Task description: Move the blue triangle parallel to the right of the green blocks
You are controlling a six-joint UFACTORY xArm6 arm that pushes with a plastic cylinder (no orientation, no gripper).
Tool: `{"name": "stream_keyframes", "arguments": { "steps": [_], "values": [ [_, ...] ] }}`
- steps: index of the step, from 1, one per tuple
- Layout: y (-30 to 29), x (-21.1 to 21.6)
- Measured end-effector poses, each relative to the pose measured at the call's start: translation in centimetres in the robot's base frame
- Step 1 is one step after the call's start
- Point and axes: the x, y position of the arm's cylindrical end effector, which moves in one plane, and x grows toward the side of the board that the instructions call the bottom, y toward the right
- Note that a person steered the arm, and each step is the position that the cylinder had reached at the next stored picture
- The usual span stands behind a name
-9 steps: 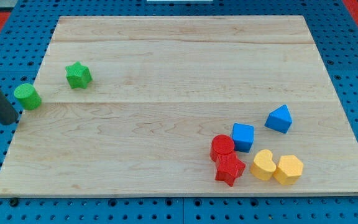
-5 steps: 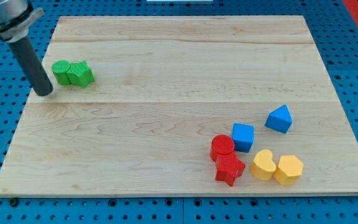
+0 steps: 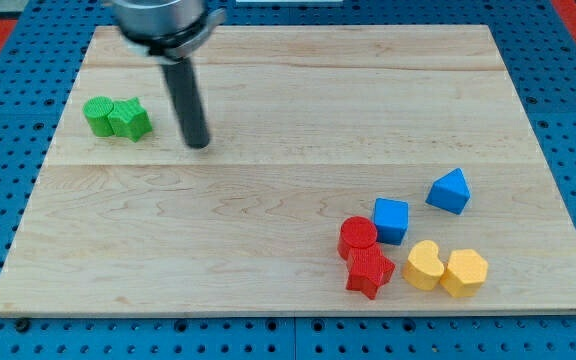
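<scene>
Counting blocks: eight in all on the wooden board (image 3: 268, 90).
Green: two, a green cylinder (image 3: 97, 115) and a green star (image 3: 130, 119), touching side by side near the view's left edge, upper part of the board.
Blue: two, a blue triangle (image 3: 450, 191) and a blue cube (image 3: 391, 220), near each other but apart, toward the view's lower right.
Red: two, a red cylinder (image 3: 358, 238) and a red star (image 3: 369, 270), touching, the star below.
Yellow: two, a yellow heart-like block (image 3: 425, 265) and a yellow hexagon (image 3: 464, 273), touching, at the view's bottom right.
Writing: none can be read on the blocks or board.
Arm pose: the dark rod comes down from the view's top, nearly upright, leaning slightly.
Tip: my tip (image 3: 199, 145) rests on the board just right of the green star, not touching it, well apart from the blue triangle.
Claw: the arm carries no claw, only the rod.
Task block: the blue triangle sits far across the board from the green pair, on the view's right.
</scene>
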Motion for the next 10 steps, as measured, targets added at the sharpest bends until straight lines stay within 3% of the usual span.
{"name": "stream_keyframes", "arguments": {
  "steps": [1,2,3,4,5,7,8,9,10],
  "values": [
    [7.7,-2.7],
    [17.5,-1.6],
    [26.0,3.4],
    [30.0,4.9],
    [30.0,4.9],
    [36.4,13.4],
    [35.3,16.0],
    [29.0,14.7],
    [26.3,11.4]
  ]
}}
